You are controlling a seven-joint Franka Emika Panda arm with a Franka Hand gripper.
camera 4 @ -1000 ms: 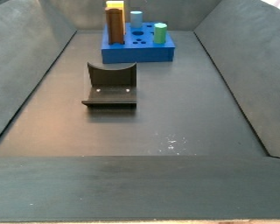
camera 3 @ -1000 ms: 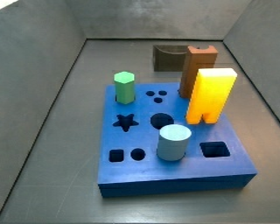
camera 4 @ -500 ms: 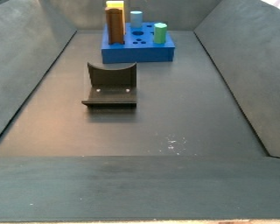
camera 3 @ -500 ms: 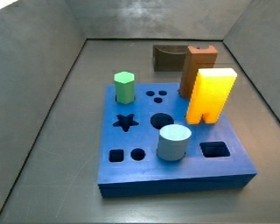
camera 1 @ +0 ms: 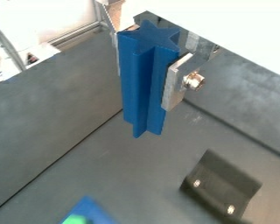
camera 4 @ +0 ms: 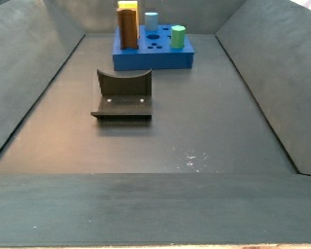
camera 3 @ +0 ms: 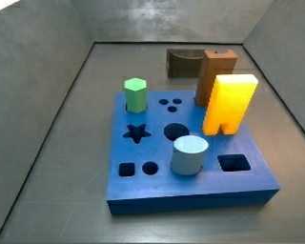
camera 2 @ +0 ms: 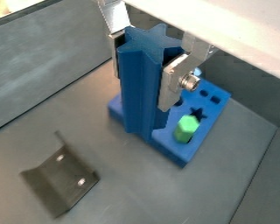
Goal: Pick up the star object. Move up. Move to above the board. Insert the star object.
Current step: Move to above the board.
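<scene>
Gripping ridged blue star object (camera 1: 143, 79): tool (camera 1: 149, 66).

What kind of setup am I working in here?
Likely a lab test enclosure: grey walled bin floor, thick blue slab board with shaped holes, dark L-shaped fixture. The pincer holds the tall blue star-section prism.
</scene>
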